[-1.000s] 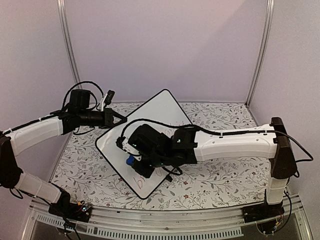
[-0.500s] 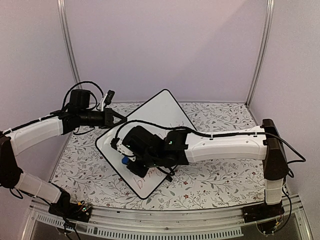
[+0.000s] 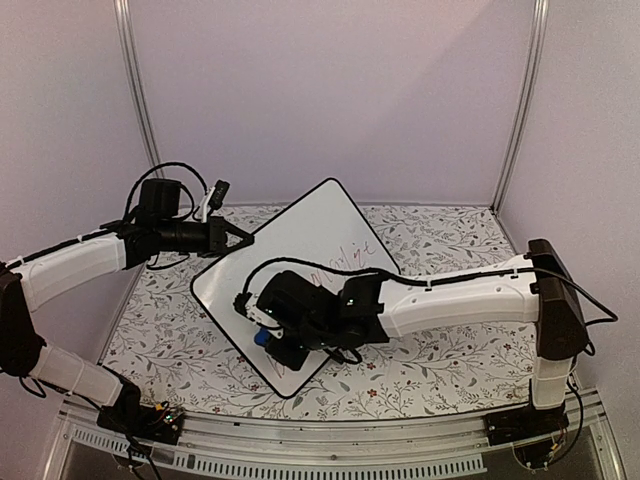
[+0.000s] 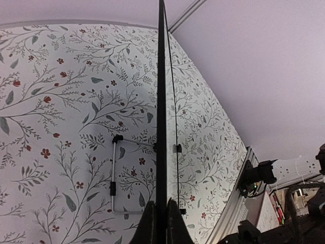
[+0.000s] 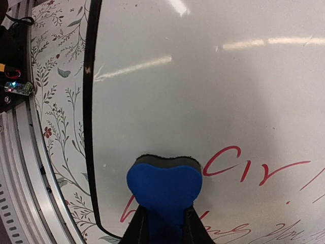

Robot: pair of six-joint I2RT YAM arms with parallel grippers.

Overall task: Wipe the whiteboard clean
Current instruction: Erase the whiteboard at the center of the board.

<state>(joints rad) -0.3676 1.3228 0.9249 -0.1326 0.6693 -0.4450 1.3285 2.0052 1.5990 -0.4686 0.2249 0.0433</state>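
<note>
Two grips hold: our left gripper (image 4: 161, 219) pinches the rim of the whiteboard (image 3: 310, 230), tilted on the floral table (image 3: 440, 350); our right gripper (image 5: 163, 223), clamping the blue eraser (image 5: 163, 185), has slid nearward; red writing (image 5: 254, 170) remains, so we keep wiping.

The whiteboard (image 5: 203, 101) ahead of the right fingers (image 5: 138, 230) is smooth, glossy white with light streaks, its rim black; the eraser (image 5: 165, 185) between those 2 fingers looks like matt blue foam faced with dark felt; the tabletop (image 5: 61, 127) beside them is matt floral print.
</note>
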